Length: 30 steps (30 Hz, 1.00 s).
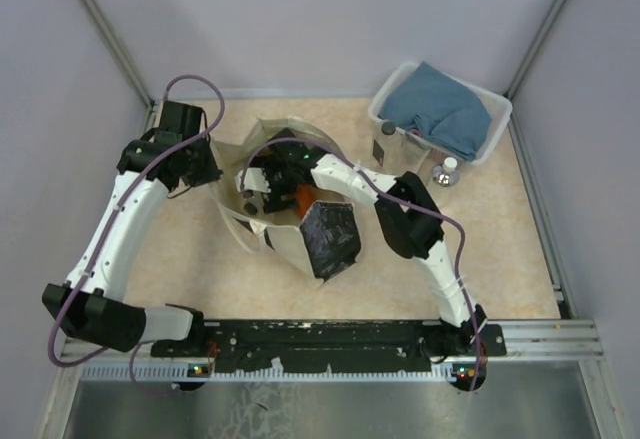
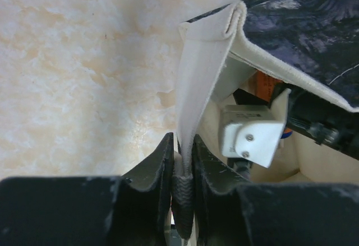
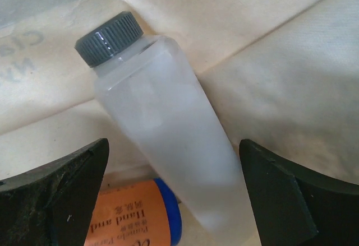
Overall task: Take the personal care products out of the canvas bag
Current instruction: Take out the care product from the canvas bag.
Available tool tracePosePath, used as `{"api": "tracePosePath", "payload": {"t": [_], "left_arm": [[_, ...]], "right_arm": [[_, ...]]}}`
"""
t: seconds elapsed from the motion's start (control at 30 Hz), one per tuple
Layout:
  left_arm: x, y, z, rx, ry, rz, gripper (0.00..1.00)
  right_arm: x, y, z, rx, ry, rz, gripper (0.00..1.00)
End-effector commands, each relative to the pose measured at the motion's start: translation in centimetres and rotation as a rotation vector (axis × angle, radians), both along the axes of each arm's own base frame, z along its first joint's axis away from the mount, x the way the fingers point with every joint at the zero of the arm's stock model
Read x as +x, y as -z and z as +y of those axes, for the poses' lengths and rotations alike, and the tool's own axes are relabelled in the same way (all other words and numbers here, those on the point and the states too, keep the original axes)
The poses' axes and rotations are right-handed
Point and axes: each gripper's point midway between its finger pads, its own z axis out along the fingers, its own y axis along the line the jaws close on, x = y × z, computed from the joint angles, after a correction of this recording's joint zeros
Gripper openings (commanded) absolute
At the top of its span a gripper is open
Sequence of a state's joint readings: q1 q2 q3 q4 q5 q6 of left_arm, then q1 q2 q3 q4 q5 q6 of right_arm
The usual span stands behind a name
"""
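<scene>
Bottle (image 3: 174, 139), frosted and pale with a grey ribbed cap (image 3: 109, 38), lies on the cream cloth inside the canvas bag (image 1: 285, 244). It sits directly between the right fingers (image 3: 84, 170), which are spread wide on either side of it and do not touch it. The cap end points away from these fingers and the base lies nearest them. An orange-and-blue tube (image 3: 134, 215) with "Hand" printed on it lies just beside one finger, partly under the bottle's base.

From above, the right fingers (image 1: 262, 184) are down inside the bag's open mouth, with a patch of orange just beside them.

The left fingers (image 2: 162, 165) are pressed together on the bag's rim (image 2: 205, 72), pinching a fold of cream cloth and a woven strap. The cloth rises upright from between them. Past that fold, on the inner side, a white part of the right arm (image 2: 249, 131) shows within the bag. The bag's dark printed panel (image 2: 303, 27) stretches over it. In the top view the left fingers (image 1: 213, 171) grip the side of the bag opposite the right arm, and the dark panel (image 1: 330, 239) hangs on the bag's near side.

The bag stands on a pale marbled counter (image 2: 84, 61). Well apart from both sets of fingers, a white basket (image 1: 497, 119) sits at the counter's far corner with a blue cloth (image 1: 440, 109) in it. A small clear bottle (image 1: 447, 171) stands just beside the basket. A pale labelled one with a dark cap (image 1: 385, 144) stands against the basket's wall.
</scene>
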<state>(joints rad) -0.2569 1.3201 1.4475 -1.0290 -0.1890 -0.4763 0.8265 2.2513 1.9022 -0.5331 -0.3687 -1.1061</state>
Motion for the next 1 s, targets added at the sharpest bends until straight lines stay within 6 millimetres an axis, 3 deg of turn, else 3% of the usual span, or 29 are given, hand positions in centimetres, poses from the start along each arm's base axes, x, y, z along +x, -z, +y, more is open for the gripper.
{"api": "tracePosePath", "payload": {"t": [0.0, 0.47, 0.63, 0.97], "left_arm": [[0.7, -1.1, -0.7, -0.022, 0.056, -0.052, 0.22], [0.3, -1.4, -0.5, -0.028, 0.045, -0.075, 0.24], [0.0, -1.3, -0.3, -0.034, 0.023, -0.073, 0.24], [-0.6, -1.1, 0.1, -0.042, -0.006, -0.062, 0.24]], "right_arm": [[0.1, 3.0, 0.3, -0.021, -0.025, 0.051, 0.99], [-1.3, 8.4, -1.2, -0.084, 0.003, 0.182, 0.97], [-3.2, 9.6, -2.8, -0.146, 0.015, 0.274, 0.90], [-8.0, 12.1, -5.3, -0.279, 0.019, 0.448, 0.66]]}}
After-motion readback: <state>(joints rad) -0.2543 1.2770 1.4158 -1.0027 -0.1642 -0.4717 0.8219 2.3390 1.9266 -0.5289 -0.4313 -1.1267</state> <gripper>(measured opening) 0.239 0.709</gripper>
